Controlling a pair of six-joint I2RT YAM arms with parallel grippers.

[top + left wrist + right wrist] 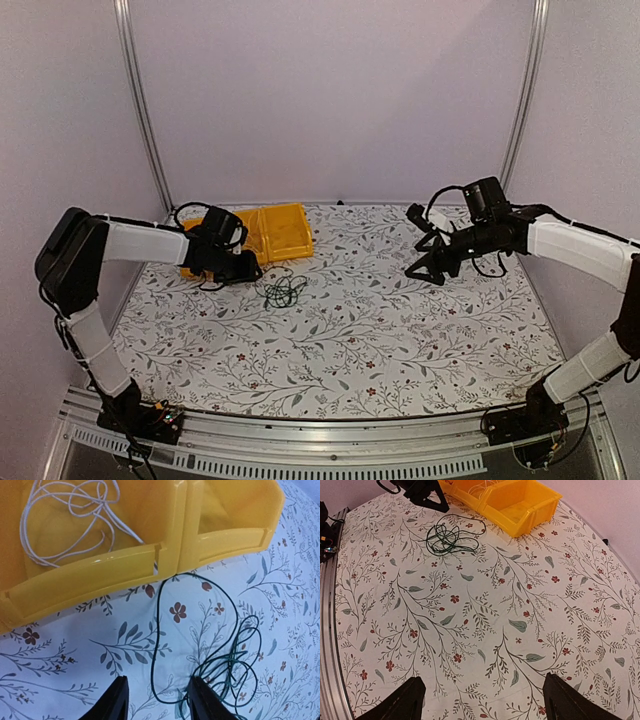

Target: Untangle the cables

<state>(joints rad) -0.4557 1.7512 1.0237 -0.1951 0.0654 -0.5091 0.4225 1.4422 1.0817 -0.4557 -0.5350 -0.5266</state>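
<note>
Far left, low over the floral tabletop [400,340]: left end effector [248,270], jaws partway apart, closed on nothing. In the left wrist view, tips almost down at the cloth, with one strand of the dark cable's long loop lying loose on the tabletop between them and more strands just beside the right-hand tip.

Just behind it, at the back left of the tabletop: three yellow bins [285,235] standing side by side, walls touching. Inside the middle one, a whitish cable [67,522] in a loose coil on the floor of the bin, apart from the dark one.

Next to the right, on the tabletop just in front of the bins: dark cable [284,292], greenish-black, bunched in a small loose tangle of overlapping loops. From the tangle, one wide loop running back up to the foot of the bins at the seam between the right-hand two; whether touching the wall, cannot tell.

Well apart, far right: right end effector [425,268], raised above the tabletop and tilted down toward the middle, jaws spread wide, nothing between them. In its own wrist view, only bare patterned cloth below, with tangle and bins far off at the top.
</note>
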